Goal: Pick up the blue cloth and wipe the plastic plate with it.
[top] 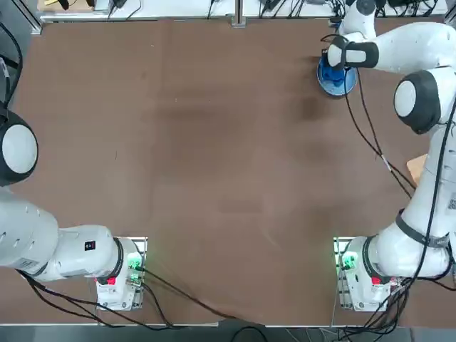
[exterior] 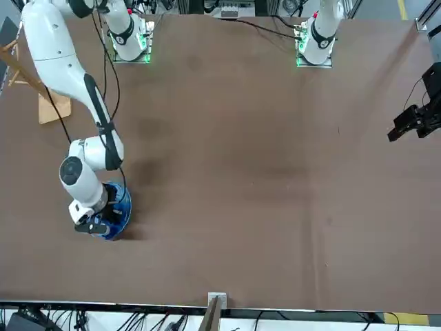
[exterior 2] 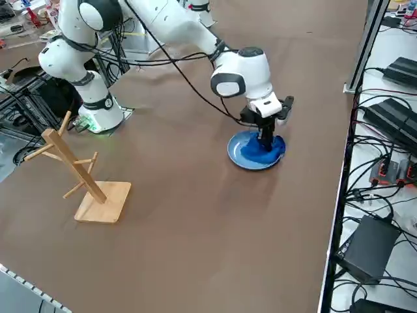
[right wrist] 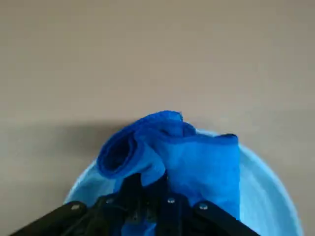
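The claw of the right arm is clenched on a small royal-blue soft fabric cloth, nipping a gathered part of it between the fingers. The rest bunches and folds around the tips, one side curling into a loose roll. That grip probably serves to make a pad of the slack fabric, so that it rubs the dish while the hard tips are kept off the plastic.

The cloth is over the round light-blue plastic plate, which sits on the brown bench. Seen from overhead, the plate is between 1 and 2 o'clock from the bench's middle; seen from the robot's right side, the cloth spreads towards the plate's 3 o'clock rim. The arm reaches down from above, presumably so that it can press and sweep. The pick-up looks done and the wipe seems to be the step in hand; the light plate could slide if pushed too hard sideways.

A pale wooden peg stand is at 3 o'clock in the overhead view, well apart from the plate, which leaves room for wiping.

No brand can be read; small markings on the white right arm are too tiny to make out.
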Robot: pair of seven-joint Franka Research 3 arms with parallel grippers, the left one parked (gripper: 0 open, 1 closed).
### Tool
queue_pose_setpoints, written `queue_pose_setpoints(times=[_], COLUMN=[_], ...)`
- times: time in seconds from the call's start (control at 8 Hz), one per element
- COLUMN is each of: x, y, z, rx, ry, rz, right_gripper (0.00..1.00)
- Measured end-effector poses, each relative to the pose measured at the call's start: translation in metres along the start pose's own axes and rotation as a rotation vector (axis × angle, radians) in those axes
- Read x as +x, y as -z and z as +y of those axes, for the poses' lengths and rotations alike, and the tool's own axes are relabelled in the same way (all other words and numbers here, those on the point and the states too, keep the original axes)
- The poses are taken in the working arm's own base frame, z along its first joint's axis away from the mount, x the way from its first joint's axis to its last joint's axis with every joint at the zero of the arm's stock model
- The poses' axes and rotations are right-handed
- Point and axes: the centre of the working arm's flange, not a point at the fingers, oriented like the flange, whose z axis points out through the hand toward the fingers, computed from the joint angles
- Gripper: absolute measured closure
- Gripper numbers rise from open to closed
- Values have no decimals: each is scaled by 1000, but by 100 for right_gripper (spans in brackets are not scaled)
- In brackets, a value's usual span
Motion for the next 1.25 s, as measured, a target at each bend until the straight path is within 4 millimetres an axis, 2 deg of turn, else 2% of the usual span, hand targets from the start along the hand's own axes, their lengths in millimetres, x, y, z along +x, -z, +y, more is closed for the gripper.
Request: queue_pose_setpoints(times=[0.25, 0.75, 1.0, 1.25], x=[1, -12, -24, -33], y=[-1, 0, 3, 8], z=[21, 23, 11, -14], rx=[0, 4, 0, -7], ry=[0, -40, -72, -93], rz=[-1, -3, -34, -65], right_gripper=[96, 96, 96, 96])
